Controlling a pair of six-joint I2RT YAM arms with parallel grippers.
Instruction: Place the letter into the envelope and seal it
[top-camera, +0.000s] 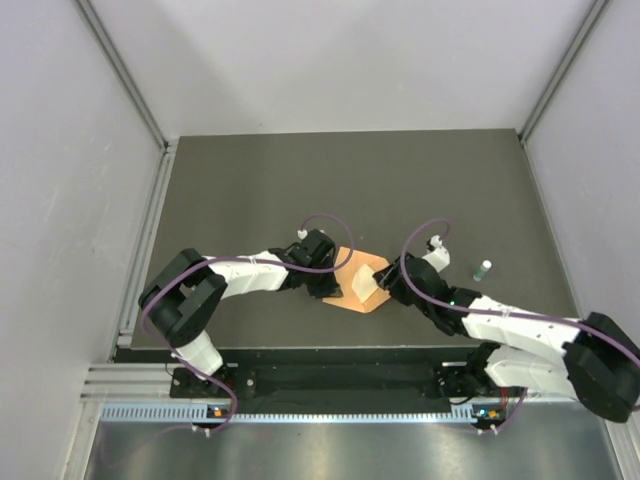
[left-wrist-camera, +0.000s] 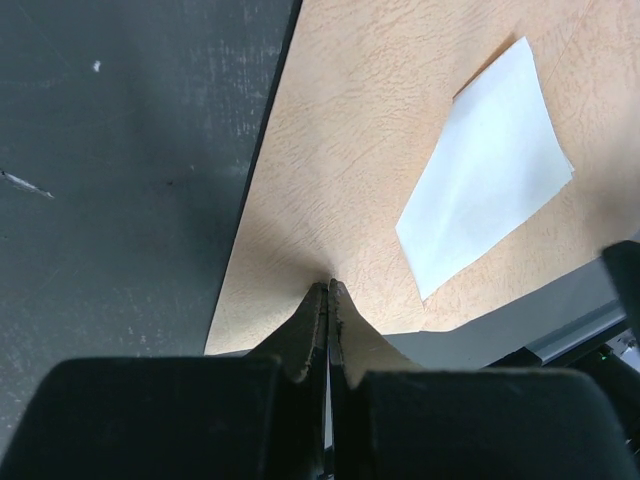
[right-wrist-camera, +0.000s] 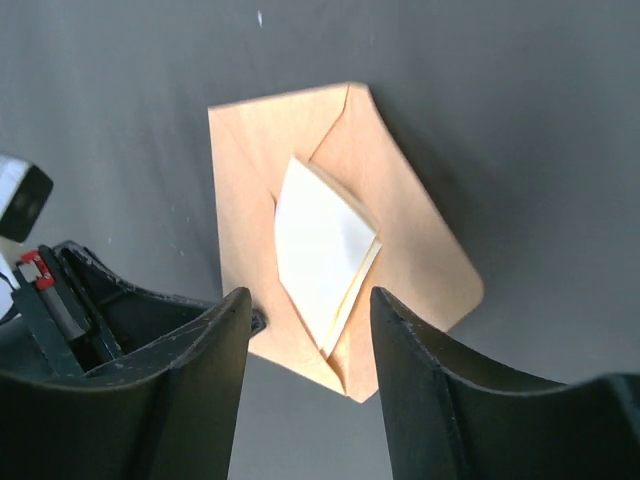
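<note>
The orange envelope (top-camera: 347, 290) lies flat on the dark table between my two arms. The pale letter (right-wrist-camera: 322, 245), folded, rests on the envelope (right-wrist-camera: 410, 220), its lower corner at a seam of the orange paper; whether it is tucked in I cannot tell. My left gripper (left-wrist-camera: 328, 287) is shut, its tips touching the envelope (left-wrist-camera: 330, 150) near one edge, with the letter (left-wrist-camera: 485, 170) off to the right. My right gripper (right-wrist-camera: 310, 298) hovers open just above the letter's lower end with nothing between its fingers. From above, the right gripper (top-camera: 386, 284) is beside the letter (top-camera: 366, 283).
A small bottle with a white cap and a green body (top-camera: 482, 270) stands on the table beyond the right arm. Grey walls close in the dark table (top-camera: 300, 190) at the back and on both sides.
</note>
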